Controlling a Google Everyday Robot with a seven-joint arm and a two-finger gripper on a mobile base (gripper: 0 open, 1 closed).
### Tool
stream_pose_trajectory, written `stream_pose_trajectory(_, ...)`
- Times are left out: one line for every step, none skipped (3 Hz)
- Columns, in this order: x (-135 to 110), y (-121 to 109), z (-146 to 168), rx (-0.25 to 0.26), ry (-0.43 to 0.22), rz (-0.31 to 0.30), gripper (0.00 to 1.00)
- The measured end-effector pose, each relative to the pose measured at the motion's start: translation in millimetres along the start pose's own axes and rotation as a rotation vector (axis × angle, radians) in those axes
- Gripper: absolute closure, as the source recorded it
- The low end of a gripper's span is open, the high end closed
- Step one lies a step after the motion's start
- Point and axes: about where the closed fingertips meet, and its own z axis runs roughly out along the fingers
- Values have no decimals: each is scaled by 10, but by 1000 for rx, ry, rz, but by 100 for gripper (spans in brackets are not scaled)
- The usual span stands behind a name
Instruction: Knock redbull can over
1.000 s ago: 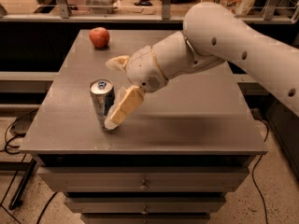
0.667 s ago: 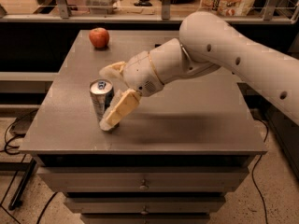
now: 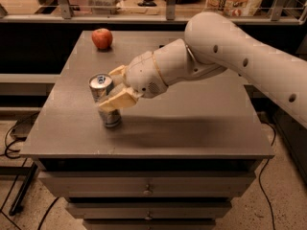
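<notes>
A: We see the redbull can (image 3: 100,87) standing upright near the front left corner of the table (image 3: 192,128), well apart from the apple (image 3: 102,38) at the back.

B: And the gripper (image 3: 108,89) is right at it. Its two fingers are spread apart. One sits behind the can's upper part and the other lies across its front, about halfway up. We cannot tell whether either one presses on the metal.

A: How do we expect the can to handle?

B: We judge it light, thin-walled and smooth. It is tall on a narrow base, so it should tip easily. A hard squeeze could dent it, and the sides may slip against the fingers.

A: So we need no real hold?

B: We think not. A sideways push high on the body, near the rim, gives us the most leverage. A push low down may only slide it across the table.

A: And once it falls?

B: It is round, so it may roll, and the table's left edge is near.
</notes>
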Motion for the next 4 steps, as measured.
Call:
stream_pose_trajectory(-50,-125,-112,20,81,-21,95)
stream_pose_trajectory(-79,-295,-310,47,249,-43,100)
stream_pose_trajectory(38,-419,-469,64,467,-33,100)
stream_pose_trajectory(255,-472,-544,65,688,-24,84)
